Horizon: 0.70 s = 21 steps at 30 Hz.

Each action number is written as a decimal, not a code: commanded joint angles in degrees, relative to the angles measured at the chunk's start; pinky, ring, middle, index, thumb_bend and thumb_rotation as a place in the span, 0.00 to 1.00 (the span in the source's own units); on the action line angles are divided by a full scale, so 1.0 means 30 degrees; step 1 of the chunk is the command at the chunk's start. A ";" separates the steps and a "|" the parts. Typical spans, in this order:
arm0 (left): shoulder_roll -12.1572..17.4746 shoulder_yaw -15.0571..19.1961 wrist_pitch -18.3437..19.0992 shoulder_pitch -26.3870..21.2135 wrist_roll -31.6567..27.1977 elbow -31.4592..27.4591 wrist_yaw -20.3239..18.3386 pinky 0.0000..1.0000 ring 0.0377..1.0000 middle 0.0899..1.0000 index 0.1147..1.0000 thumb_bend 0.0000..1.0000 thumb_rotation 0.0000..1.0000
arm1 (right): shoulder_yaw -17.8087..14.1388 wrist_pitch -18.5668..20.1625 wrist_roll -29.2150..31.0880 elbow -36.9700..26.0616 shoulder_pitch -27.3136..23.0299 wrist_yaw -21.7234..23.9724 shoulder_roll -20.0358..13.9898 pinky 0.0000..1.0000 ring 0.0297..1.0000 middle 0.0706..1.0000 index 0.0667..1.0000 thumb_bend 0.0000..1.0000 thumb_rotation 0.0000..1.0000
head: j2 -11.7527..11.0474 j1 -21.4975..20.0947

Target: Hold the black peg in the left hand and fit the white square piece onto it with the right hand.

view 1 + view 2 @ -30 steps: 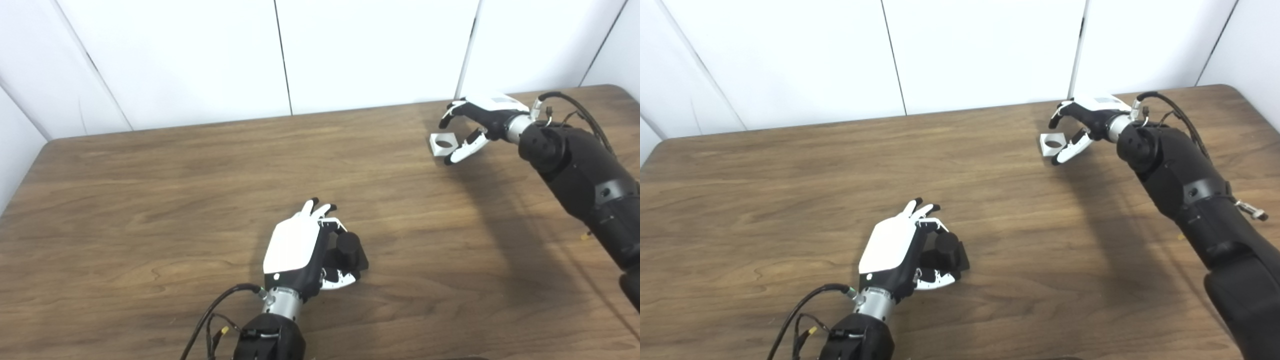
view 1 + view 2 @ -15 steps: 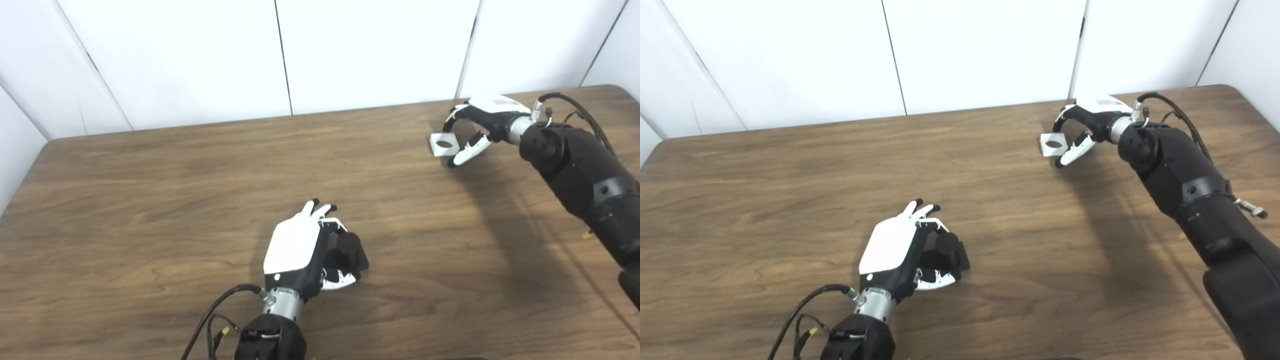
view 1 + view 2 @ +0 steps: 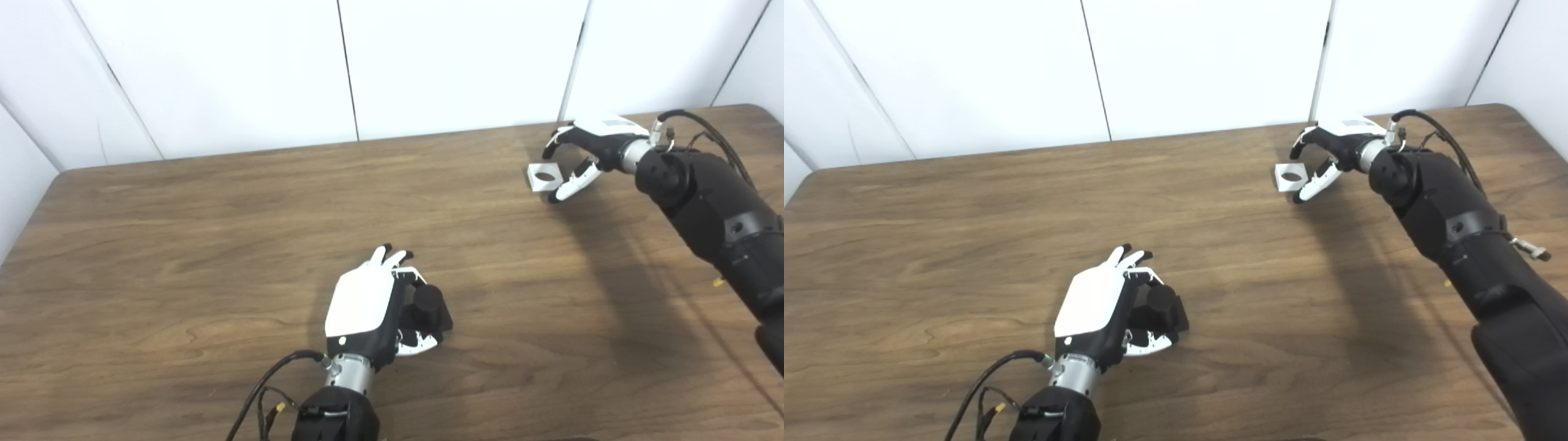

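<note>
The black peg [image 3: 427, 304], a cylinder on a square base, stands on the table at the front middle. My left hand [image 3: 366, 306] lies against its left side, with the thumb at the base and one curled finger behind the cylinder; the other fingers point straight ahead. At the far right, the white square piece [image 3: 544, 176] with a round hole lies flat on the wood. My right hand [image 3: 582, 156] arches over it, fingertips just clear of its upper edge and thumb against its right edge.
The brown wooden table [image 3: 184, 245] ends at white wall panels [image 3: 429, 61] close behind the right hand. A black cable [image 3: 269, 380] trails from the left wrist at the front edge. The right forearm [image 3: 716, 208] crosses the table's right side.
The right hand's fingers have barely moved at the white piece, which still lies flat. The left hand and peg have stayed in place.
</note>
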 commanded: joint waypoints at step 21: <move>-0.0302 -0.0211 -0.0157 -0.0083 0.0184 0.0206 -0.0342 0.91 0.98 0.88 0.42 0.52 0.07 | 0.0666 -0.0627 -0.0215 0.0843 -0.2220 0.0270 0.0022 0.99 1.00 0.93 0.73 0.79 0.31 | 0.0085 0.0067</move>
